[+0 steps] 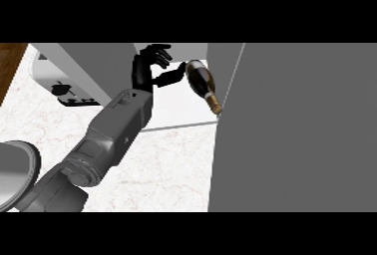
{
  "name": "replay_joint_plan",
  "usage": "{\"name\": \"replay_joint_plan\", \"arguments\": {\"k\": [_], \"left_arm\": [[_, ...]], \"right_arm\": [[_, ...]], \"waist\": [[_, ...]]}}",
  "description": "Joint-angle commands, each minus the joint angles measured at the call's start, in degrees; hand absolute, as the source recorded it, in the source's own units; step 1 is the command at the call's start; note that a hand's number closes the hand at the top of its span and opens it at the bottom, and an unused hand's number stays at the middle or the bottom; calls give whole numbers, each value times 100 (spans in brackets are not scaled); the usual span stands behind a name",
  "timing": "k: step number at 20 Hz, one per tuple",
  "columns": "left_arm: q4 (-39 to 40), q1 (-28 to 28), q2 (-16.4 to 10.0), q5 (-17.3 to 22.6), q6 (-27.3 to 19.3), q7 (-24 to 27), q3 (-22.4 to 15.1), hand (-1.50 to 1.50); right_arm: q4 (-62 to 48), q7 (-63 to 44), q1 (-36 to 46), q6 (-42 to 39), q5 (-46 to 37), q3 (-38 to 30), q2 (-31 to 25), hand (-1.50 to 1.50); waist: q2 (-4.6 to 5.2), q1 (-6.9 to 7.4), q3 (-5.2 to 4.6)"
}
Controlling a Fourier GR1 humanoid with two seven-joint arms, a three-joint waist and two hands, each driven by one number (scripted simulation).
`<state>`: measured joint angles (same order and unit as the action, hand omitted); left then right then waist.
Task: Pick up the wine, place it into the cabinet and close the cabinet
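Head view: the wine bottle [200, 82] lies on its side on the white floor of the cabinet [177, 107], its dark body toward the back and its neck slanting down to the right, where the tip meets the edge of the large grey cabinet door [294, 129]. Just to the left of the bottle is the left hand [149, 67] — released, with its fingers curved and pointing to the right and its thumb stretched out toward the bottle's body. Whether the thumb touches the glass cannot be told. The grey forearm [121, 124] rises from the lower left and crosses the marble counter [169, 169] at a slant into the opening.

A second grey panel [85, 69] flanks the opening on the left — beyond it stands a white appliance [59, 87] with a dark knob. A round grey plate [13, 172] shows at the lower left edge. The open door fills the right half of the view and hides everything behind it.
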<state>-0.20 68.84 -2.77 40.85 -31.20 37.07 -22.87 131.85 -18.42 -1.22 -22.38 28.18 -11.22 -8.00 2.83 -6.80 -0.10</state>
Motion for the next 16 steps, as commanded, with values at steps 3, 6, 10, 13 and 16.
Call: {"name": "replay_joint_plan", "arguments": {"k": [3, 6, 10, 13, 16], "left_arm": [[19, 50, -35, -219, -323, -294, -181, -150], [19, -144, -203, -236, -112, -406, -182, -150], [18, -206, -195, -231, -265, -352, -153, -150], [17, -201, -159, -258, -357, -218, -166, -150], [16, -269, -87, -245, -460, -11, -134, -150]], "right_arm": [[-53, 20, 14, 15, -40, 18, 35, -150], [150, 0, -133, -47, 194, -106, -32, -150], [60, -15, -18, 6, 207, -209, -91, -150], [36, -70, 58, 116, -23, 59, 55, -150], [10, 77, -58, -9, -10, -9, 70, -150]], "waist": [[26, -39, 3], [11, -100, 3], [4, -25, -1], [29, 15, -8], [9, 15, -3]]}}
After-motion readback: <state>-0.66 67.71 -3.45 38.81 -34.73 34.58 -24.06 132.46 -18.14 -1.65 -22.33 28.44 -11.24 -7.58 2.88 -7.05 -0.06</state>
